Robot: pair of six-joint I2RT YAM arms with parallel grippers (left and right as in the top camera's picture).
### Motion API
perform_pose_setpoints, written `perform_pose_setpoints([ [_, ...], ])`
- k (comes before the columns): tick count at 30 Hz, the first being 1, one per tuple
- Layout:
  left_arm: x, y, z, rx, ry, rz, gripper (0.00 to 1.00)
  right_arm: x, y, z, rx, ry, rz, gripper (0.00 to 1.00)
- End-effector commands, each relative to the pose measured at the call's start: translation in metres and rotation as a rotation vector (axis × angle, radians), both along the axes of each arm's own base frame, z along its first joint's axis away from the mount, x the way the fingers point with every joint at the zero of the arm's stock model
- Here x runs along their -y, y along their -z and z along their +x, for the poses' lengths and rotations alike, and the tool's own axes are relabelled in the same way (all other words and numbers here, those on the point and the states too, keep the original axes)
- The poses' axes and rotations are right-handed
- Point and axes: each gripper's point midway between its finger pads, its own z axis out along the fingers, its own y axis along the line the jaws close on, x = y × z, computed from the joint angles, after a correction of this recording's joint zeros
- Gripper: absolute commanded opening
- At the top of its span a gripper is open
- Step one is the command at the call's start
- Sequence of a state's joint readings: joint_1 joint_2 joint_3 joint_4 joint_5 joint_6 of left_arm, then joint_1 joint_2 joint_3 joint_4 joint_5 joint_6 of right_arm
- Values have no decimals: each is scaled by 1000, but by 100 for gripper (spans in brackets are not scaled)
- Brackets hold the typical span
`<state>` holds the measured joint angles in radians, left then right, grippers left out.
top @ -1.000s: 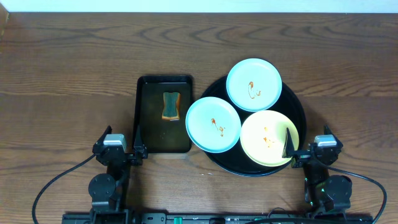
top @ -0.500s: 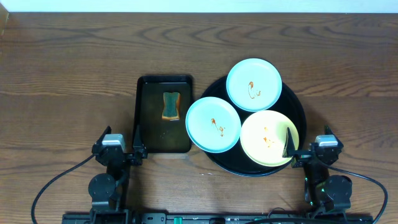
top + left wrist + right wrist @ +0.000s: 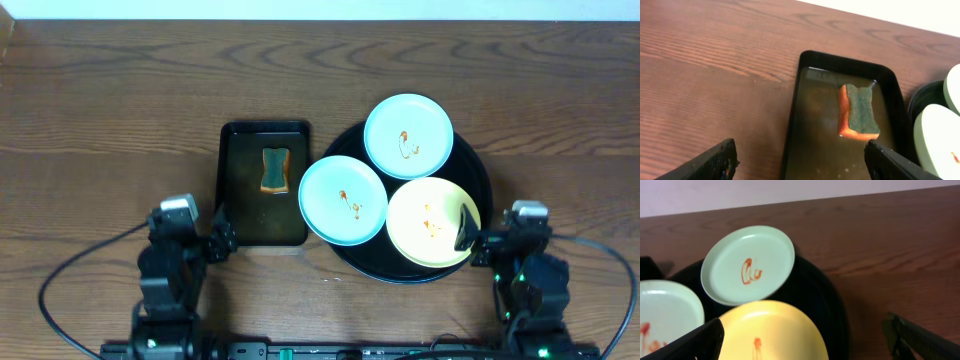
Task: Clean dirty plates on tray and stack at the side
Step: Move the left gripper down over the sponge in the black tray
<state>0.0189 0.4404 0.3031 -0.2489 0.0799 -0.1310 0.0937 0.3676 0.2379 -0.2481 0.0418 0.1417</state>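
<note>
The round black tray (image 3: 485, 172) holds three plates with orange-brown sauce squiggles: a mint-blue plate (image 3: 408, 136) at the back, a mint-blue plate (image 3: 343, 200) at the left overhanging the rim, and a yellow plate (image 3: 432, 222) at the front. My left gripper (image 3: 190, 242) is open and empty at the front of the rectangular tray. My right gripper (image 3: 498, 240) is open and empty, one finger over the yellow plate's right edge. In the right wrist view the back plate (image 3: 747, 262) and the yellow plate (image 3: 775, 330) lie ahead of the gripper (image 3: 805, 345).
A smaller rectangular black tray (image 3: 226, 180) left of the round tray holds brownish liquid and an orange sponge with a green top (image 3: 274, 170). The sponge (image 3: 859, 111) lies ahead of the left gripper (image 3: 800, 167). Brown wood tabletop (image 3: 110, 120) surrounds both trays.
Both arms have shifted a little at the table's front edge. The plates, trays and sponge have not moved.
</note>
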Motion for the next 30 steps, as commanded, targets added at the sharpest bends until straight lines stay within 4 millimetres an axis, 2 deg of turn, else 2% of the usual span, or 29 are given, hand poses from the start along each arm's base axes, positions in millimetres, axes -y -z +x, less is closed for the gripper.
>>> perform_pose_setpoints([
  [1, 1, -26, 12, -22, 2, -19, 83, 1, -22, 11, -35, 27, 39, 99],
  [5, 5, -39, 27, -91, 21, -31, 83, -1, -25, 25, -170, 24, 24, 99],
  [8, 11, -47, 37, -153, 53, -54, 83, -13, -22, 36, -282, -50, 7, 99],
  [15, 14, -48, 54, -355, 65, -76, 83, -22, -4, 52, -605, -197, -137, 99],
  [19, 14, -46, 60, -424, 63, -80, 83, -25, -6, 64, -668, -221, -141, 99],
  [24, 14, -39, 59, -448, 62, -82, 83, -29, -4, 65, -678, -241, -123, 99],
  [30, 14, -56, 81, -339, 58, -87, 83, -30, -5, 66, -672, -242, -123, 99],
])
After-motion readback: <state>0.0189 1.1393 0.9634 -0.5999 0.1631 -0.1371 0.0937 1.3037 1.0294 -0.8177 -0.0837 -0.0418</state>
